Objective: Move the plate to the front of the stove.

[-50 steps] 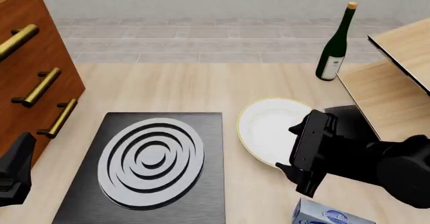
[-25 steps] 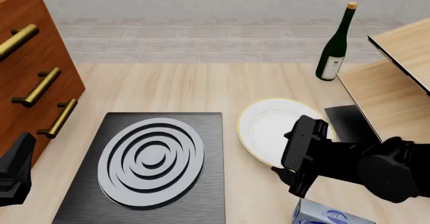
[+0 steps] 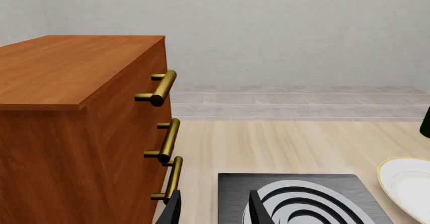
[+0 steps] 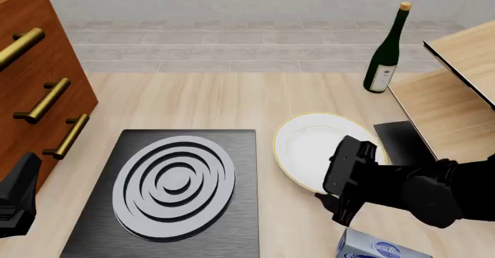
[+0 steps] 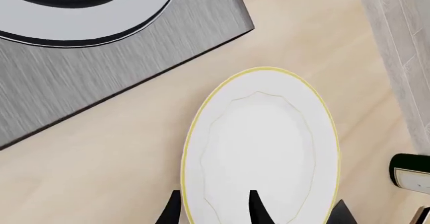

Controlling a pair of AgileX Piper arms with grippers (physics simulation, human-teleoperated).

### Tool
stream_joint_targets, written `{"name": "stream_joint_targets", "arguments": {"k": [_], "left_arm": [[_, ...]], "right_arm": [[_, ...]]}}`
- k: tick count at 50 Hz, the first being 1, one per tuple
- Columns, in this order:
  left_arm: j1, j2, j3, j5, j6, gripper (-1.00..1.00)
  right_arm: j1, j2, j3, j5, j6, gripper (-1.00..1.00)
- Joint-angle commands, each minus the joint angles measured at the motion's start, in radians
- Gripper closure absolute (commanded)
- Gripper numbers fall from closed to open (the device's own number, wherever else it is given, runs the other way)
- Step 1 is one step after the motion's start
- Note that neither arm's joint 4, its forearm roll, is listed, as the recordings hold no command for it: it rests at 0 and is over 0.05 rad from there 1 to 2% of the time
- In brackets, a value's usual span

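Right end effector (image 5: 209, 206) open, fingers straddling near rim of plate (image 4: 309, 148), not closed on it; stove (image 4: 178, 182) beside; left end effector (image 3: 211, 209) open, holding nothing

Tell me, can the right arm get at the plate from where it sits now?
Probably yes. The right gripper hangs open directly over the plate's near rim, one finger over the plate and one outside, with nothing between them. The stove lies clear to the side.
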Motion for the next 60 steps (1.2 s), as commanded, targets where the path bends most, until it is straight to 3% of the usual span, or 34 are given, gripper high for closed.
{"name": "stream_joint_targets", "arguments": {"k": [1,16,31,32,52,60], "left_arm": [[0.0,0.0,0.0,0.0,0.0,-1.0],[0.0,0.0,0.0,0.0,0.0,-1.0],[0.0,0.0,0.0,0.0,0.0,-1.0],[0.0,0.0,0.0,0.0,0.0,-1.0],[0.0,0.0,0.0,0.0,0.0,-1.0],[0.0,0.0,0.0,0.0,0.0,-1.0]], "right_arm": [[-0.003,0.056,-0.011,-0.029,0.011,-1.0],[0.004,0.133,-0.018,-0.071,0.029,-1.0],[-0.039,0.172,-0.019,-0.095,0.005,-1.0],[-0.038,0.171,-0.018,-0.096,0.004,1.0],[-0.05,0.146,-0.005,-0.101,-0.023,1.0],[-0.098,0.119,0.03,-0.149,-0.077,1.0]]}}
